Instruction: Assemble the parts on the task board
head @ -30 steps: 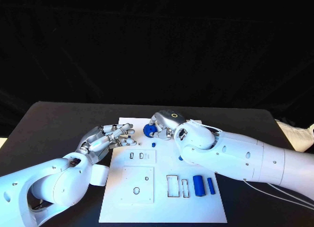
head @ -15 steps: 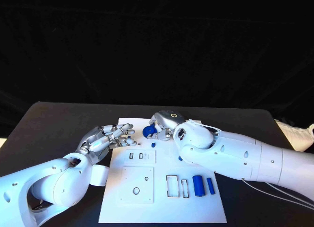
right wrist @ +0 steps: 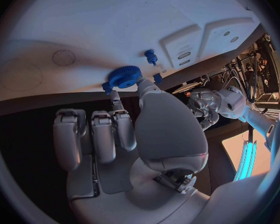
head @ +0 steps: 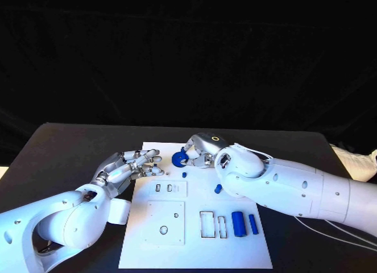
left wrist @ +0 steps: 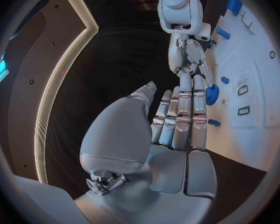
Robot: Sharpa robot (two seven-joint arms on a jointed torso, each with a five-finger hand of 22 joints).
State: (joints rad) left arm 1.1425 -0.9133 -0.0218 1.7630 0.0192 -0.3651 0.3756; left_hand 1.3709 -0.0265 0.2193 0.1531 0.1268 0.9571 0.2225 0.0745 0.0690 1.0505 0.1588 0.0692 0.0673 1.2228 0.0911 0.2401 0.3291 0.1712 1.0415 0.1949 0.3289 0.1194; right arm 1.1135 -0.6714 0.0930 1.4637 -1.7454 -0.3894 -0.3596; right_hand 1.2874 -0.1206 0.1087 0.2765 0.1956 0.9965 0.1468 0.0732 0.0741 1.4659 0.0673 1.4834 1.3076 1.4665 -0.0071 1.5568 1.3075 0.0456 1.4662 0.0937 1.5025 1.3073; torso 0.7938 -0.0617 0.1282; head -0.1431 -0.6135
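Black table, dark backdrop; white task board; right robot hand lets go of blue gear; left robot hand empty, fingers apart.

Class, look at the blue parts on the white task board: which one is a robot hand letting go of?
The round, toothed blue gear, being released by the right hand at the board's far edge. The other blue parts, such as the thick cylinder, lie untouched on the board.
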